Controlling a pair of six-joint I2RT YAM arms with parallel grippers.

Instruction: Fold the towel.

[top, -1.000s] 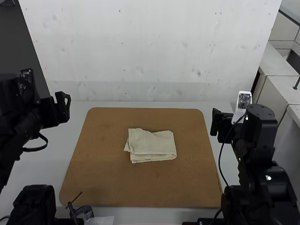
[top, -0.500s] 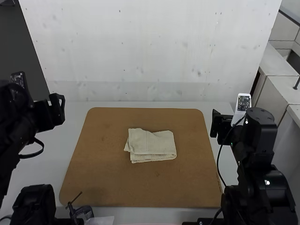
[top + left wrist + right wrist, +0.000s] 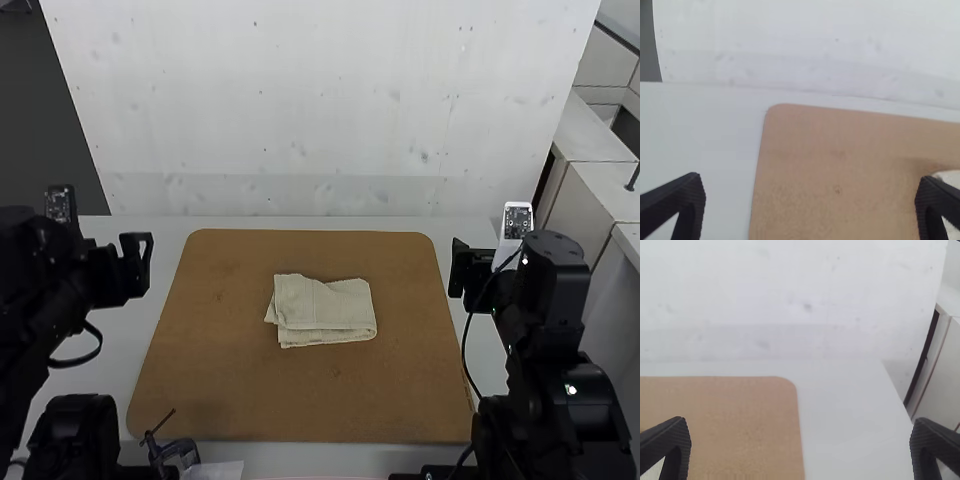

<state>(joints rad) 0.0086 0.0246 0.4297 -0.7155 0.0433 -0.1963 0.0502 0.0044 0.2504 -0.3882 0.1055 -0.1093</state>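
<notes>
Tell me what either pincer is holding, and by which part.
Nothing: both pincers are open and empty, and the towel lies folded on the board.

In the high view, count one towel (image 3: pixel 322 305) at the centre, one board (image 3: pixel 230 390) under it, and one table (image 3: pixel 165 300) around that. Count two grippers: left gripper (image 3: pixel 137 268) at mid-left, right gripper (image 3: pixel 460 270) at mid-right. Add one clamp (image 3: pixel 180 453) at lower left, and at least two cables (image 3: pixel 465 345). In each wrist view, count two fingers (image 3: pixel 689 205).
</notes>
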